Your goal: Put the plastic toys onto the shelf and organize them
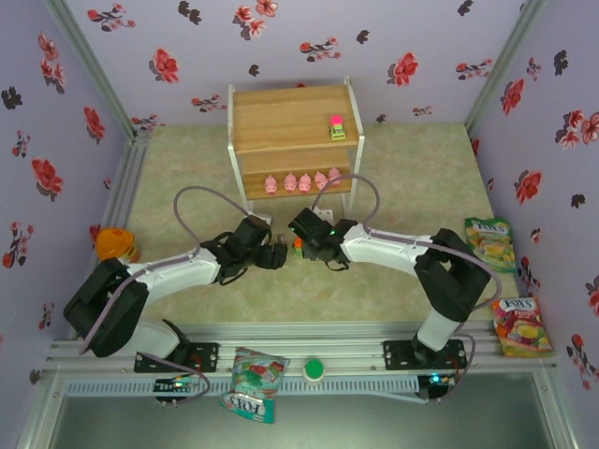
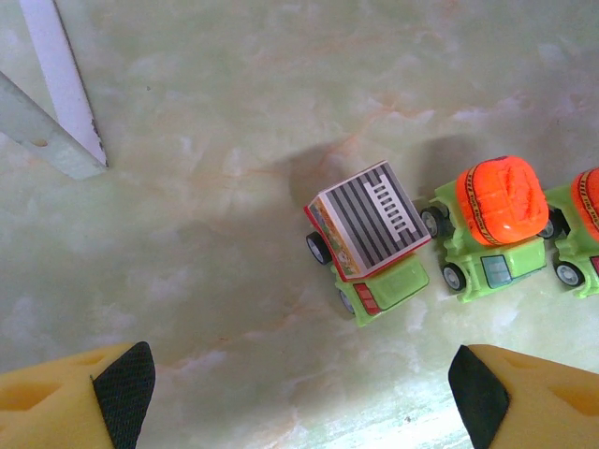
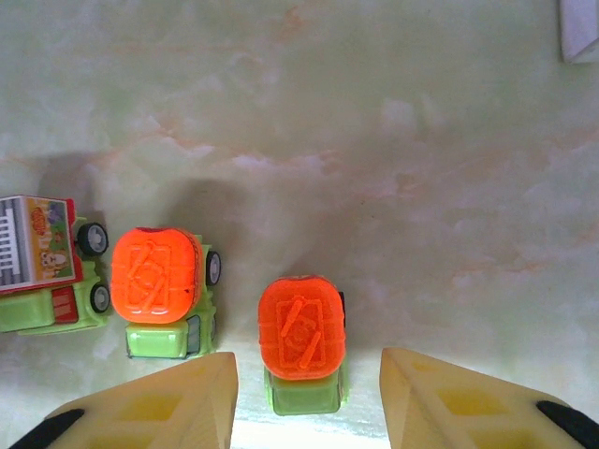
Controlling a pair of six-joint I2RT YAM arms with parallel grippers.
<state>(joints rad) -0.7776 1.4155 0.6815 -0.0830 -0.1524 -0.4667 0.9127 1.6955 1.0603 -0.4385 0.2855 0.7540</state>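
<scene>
The shelf [image 1: 292, 122] stands at the back. A pink-topped car [image 1: 337, 126] sits on its top board, and several pink pigs [image 1: 304, 181] line the lower board. Three cars stand on the floor in front of it: a striped-top truck [image 2: 370, 234] and two orange-topped green cars [image 2: 491, 220] [image 3: 301, 341]. My left gripper [image 2: 299, 393] is open, just short of the truck and touching nothing. My right gripper [image 3: 309, 402] is open, its yellow fingers [image 3: 178, 402] either side of the nearer orange-topped car, apart from it. The other orange-topped car [image 3: 159, 290] stands to its left.
A white shelf leg [image 2: 65, 84] stands close on the left. Snack bags lie at the right [image 1: 491, 243] [image 1: 521, 325] and near the front rail [image 1: 255, 383]. A round orange-topped item [image 1: 114, 243] sits at the left wall. A green disc [image 1: 314, 370] rests on the rail.
</scene>
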